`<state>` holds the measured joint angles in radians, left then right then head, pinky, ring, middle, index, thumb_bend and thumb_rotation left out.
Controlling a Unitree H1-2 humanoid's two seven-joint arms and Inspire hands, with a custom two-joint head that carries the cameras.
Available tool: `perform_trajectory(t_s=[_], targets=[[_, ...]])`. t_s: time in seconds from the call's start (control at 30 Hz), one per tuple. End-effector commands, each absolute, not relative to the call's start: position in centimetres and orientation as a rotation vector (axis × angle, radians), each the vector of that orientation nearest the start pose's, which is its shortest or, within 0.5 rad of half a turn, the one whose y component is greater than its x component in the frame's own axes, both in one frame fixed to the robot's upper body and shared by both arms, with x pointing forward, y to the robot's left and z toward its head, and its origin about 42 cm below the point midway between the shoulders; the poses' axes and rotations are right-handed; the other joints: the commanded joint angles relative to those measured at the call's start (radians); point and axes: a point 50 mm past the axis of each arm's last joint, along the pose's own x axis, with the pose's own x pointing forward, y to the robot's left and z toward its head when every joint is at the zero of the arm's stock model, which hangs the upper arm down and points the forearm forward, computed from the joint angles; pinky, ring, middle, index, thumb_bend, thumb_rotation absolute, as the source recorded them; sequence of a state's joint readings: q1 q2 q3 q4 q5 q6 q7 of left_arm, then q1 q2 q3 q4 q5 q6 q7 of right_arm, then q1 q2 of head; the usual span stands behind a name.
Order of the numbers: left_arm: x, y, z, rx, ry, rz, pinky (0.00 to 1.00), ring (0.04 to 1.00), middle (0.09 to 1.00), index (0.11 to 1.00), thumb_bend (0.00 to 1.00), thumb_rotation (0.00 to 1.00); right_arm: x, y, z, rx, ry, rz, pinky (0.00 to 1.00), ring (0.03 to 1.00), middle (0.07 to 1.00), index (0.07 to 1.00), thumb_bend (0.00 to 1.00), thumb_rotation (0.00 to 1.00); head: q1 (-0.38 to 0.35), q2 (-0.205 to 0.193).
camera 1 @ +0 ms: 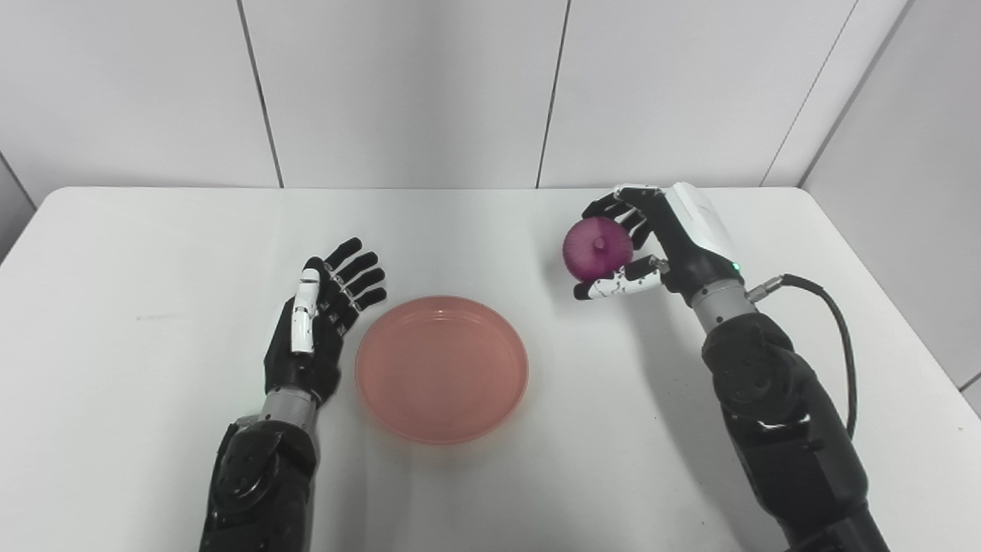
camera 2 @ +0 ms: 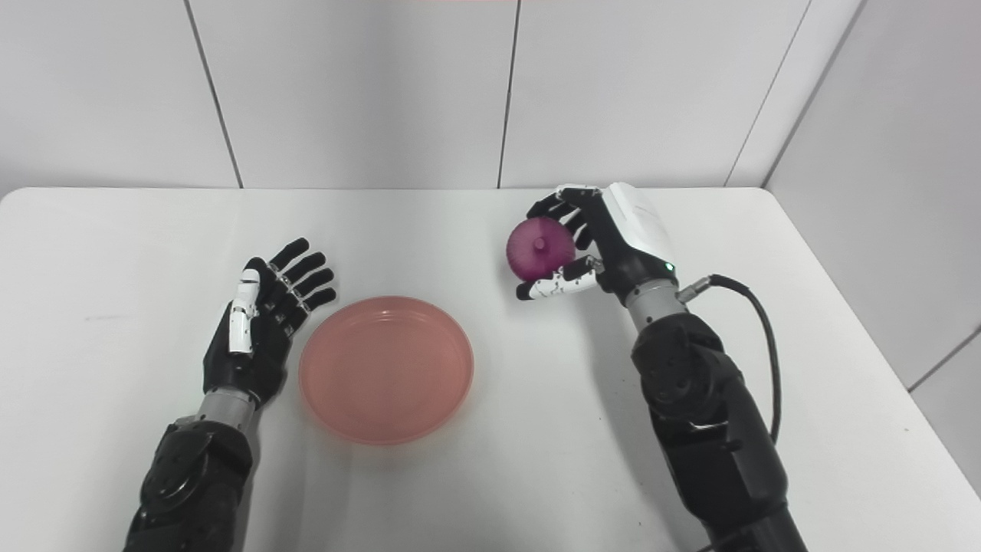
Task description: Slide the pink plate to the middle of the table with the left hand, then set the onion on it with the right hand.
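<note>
Right now the right hand (camera 1: 651,245) is clenched around the round purple onion (camera 1: 598,248), fingers curled over its top and far side, thumb under it. Onion is lifted off the white counter (camera 1: 153,268); its shadow falls on the surface below. It sits to the right of, and farther back than, the round shallow pink plastic plate (camera 1: 442,369), well apart from it, not above it.

Left hand (camera 1: 318,318) is released: fingers spread and extended, pointing up and to the right, holding nothing. It's just beside the plate's left rim; from these views I can't tell if the fingertips touch the rim or there's a thin gap. Whether the hand rests on the counter or hangs slightly above it is also unclear.

Plate lies flat on the counter, roughly centred left-to-right, toward the near half. Nothing in it.

Count: one plate, one onion, two hands, one counter. Black cable (camera 1: 839,337) loops off the right wrist and runs down alongside the forearm. White panelled wall (camera 1: 398,84) behind the counter, another on the right side.
</note>
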<state>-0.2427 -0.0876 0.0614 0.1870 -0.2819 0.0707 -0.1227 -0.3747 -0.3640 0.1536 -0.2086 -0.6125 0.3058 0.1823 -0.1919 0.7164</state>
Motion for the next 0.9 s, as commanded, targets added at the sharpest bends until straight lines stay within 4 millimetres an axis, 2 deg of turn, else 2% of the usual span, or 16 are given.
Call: perform_trajectory(t_s=[0.0,0.5,0.87], targets=[[35.5,15.7,11.0,-0.379,0.06,-0.161,0.74,0.774,0.778,0.765,0.39,1.0,37.6,-23.8,28.4,-0.988,-0.389,0.06,0.38,0.452,0.527,0.487,0.52,0.14,0.005,0.001],[35.4,14.6,11.4,-0.386,0.068,-0.148,0.73,0.76,0.77,0.757,0.39,1.0,37.5,-19.4,27.5,-0.95,-0.419,0.143,0.37,0.451,0.529,0.487,0.52,0.14,0.058,0.002],[35.2,13.5,11.9,-0.401,0.075,-0.148,0.72,0.762,0.772,0.76,0.38,1.0,37.2,-17.3,27.3,-0.945,-0.442,0.196,0.39,0.461,0.537,0.488,0.52,0.14,0.129,0.003]])
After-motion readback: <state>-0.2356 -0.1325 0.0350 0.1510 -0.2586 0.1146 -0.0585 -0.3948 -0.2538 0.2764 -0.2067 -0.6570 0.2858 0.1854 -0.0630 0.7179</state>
